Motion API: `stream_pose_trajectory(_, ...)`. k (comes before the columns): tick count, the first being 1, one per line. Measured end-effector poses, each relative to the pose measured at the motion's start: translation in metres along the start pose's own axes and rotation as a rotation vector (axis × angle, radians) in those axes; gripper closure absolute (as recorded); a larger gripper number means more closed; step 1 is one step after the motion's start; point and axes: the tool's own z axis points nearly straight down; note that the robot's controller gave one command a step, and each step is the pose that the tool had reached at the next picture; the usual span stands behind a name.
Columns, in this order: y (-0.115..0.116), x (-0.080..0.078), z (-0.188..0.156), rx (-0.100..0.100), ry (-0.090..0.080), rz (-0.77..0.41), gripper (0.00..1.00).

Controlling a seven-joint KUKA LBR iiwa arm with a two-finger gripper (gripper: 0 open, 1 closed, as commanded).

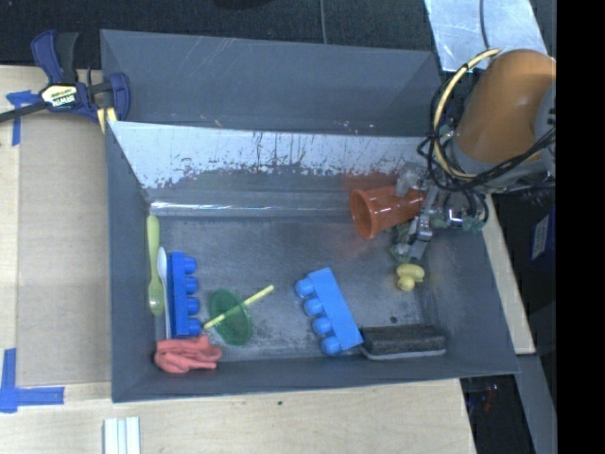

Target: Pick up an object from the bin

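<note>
Black pad (pixel 405 341) lying along near wall, blue block (pixel 328 312) touching it. Gripper (pixel 413 244) hanging at right, just beside orange cup (pixel 378 211) lying sideways near back wall; small yellow piece (pixel 408 276) sitting close by. Whether gripper is wide or closed: cannot tell.

Single camera high above the grey bin (pixel 284 93), tilted down from its 6 o'clock side toward 12, whole bin in frame, arm (pixel 501 102) entering at 3 o'clock

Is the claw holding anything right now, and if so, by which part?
Cannot be told. The orange cup is tipped on its side with its narrow end against the claw, but no clear hold shows.
</note>
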Motion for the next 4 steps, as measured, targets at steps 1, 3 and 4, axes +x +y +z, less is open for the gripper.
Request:
stream_pose_trajectory(1, -0.029, -0.014, 0.017, 0.002, -0.017, 0.048, 1.00)
stream_pose_trajectory(3, -0.026, -0.023, -0.008, 0.001, -0.023, 0.072, 1.00)
stream_pose_trajectory(4, -0.024, -0.019, 0.032, 0.007, -0.021, -0.111, 1.00)
